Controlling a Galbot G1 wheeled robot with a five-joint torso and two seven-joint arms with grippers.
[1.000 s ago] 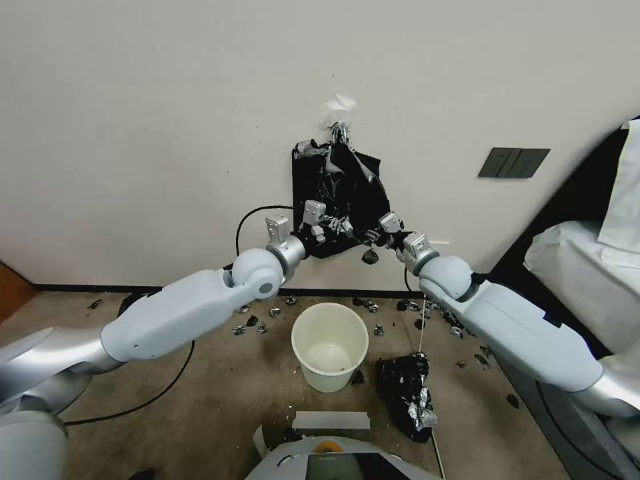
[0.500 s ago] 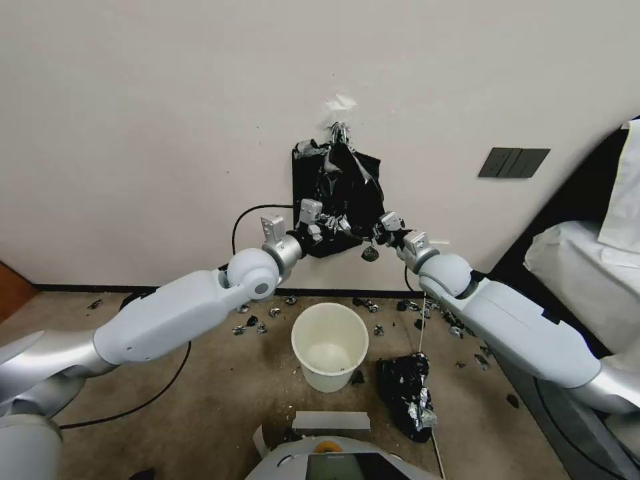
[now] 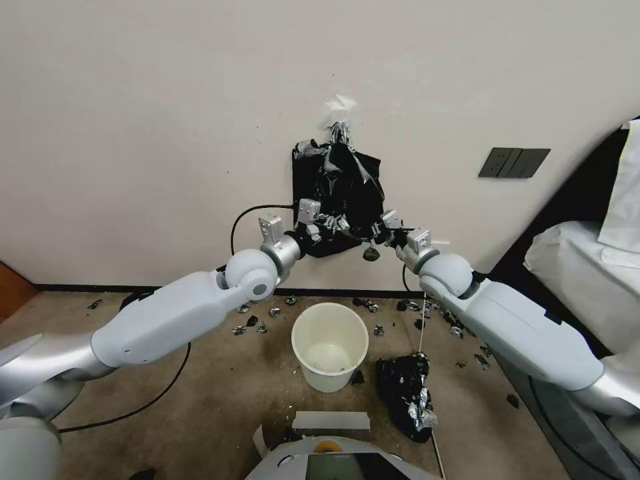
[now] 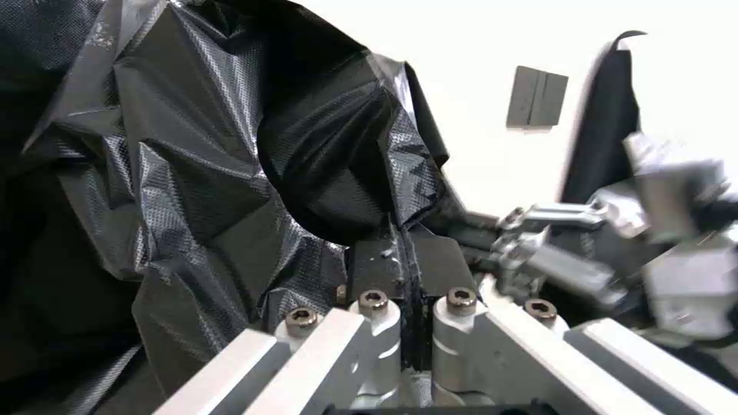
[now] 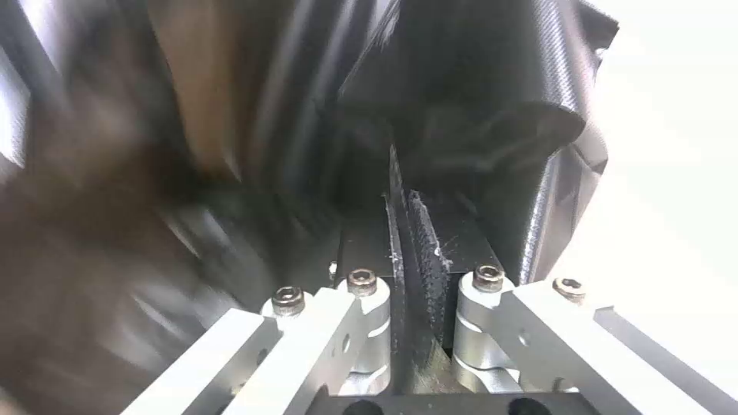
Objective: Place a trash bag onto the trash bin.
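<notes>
The trash bag [image 3: 355,181], glossy black, hangs from a hook on the wall [image 3: 167,133] above the trash bin [image 3: 330,343], a cream-white bucket standing open on the floor. My left gripper [image 3: 332,224] is shut on the bag's lower left edge. In the left wrist view the crinkled bag film [image 4: 230,144] runs into the closed pads of the left gripper [image 4: 401,256]. My right gripper [image 3: 377,233] is shut on the bag's lower right edge. The right wrist view shows the bag's film [image 5: 492,86] pinched in the right gripper [image 5: 403,227].
A flat black bundle of bags [image 3: 307,183] hangs behind the bag. A black heap flecked with silver [image 3: 407,393] lies right of the bin. Scraps [image 3: 257,327] dot the floor by the wall. A black cable [image 3: 167,383] runs left. White-draped furniture [image 3: 587,267] stands right.
Both grippers have edged slightly upward and apart, the left arm shifting a little left. The bag stays pinched in the left, the right has just closed on it, and the bin has not moved.
</notes>
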